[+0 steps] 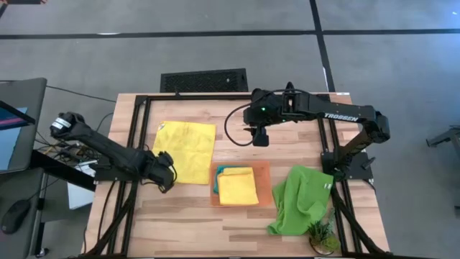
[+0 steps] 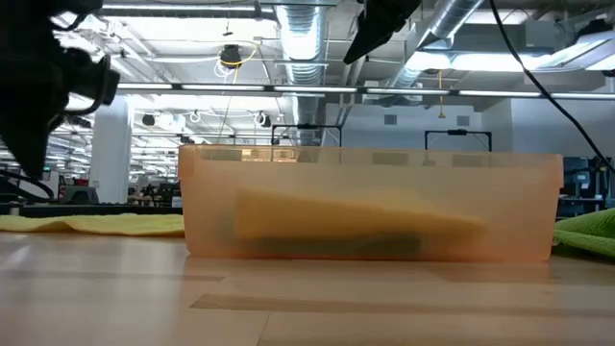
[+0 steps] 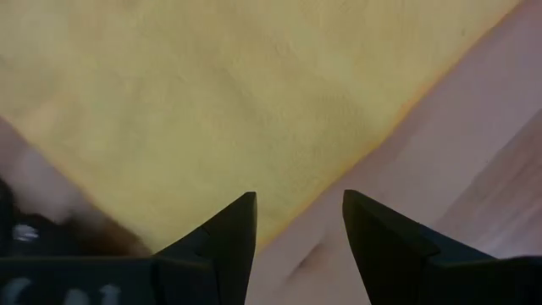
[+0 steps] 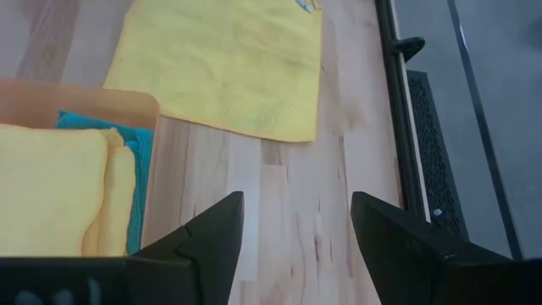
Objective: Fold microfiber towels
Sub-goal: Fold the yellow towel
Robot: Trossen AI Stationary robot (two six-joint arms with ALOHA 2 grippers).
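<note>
I judge two done: a folded bright yellow microfiber towel (image 1: 238,186) sits on a folded teal towel (image 1: 224,171) in the flat orange tray (image 1: 264,170). My left tool (image 1: 167,175), released, hovers at the spread yellow towel (image 1: 186,149); the crumpled lime green towel (image 1: 302,198) waits. My right tool (image 1: 260,136) hangs released above the wooden desk (image 1: 172,219).

From overhead we are looking steeply down on the whole table (image 1: 180,223). At table height we are facing level, close against the orange tray (image 2: 370,207). The left wrist is hovering close over the spread yellow towel (image 3: 212,102); the right wrist is viewing it from farther off, with the tray in the frame's left.
</note>
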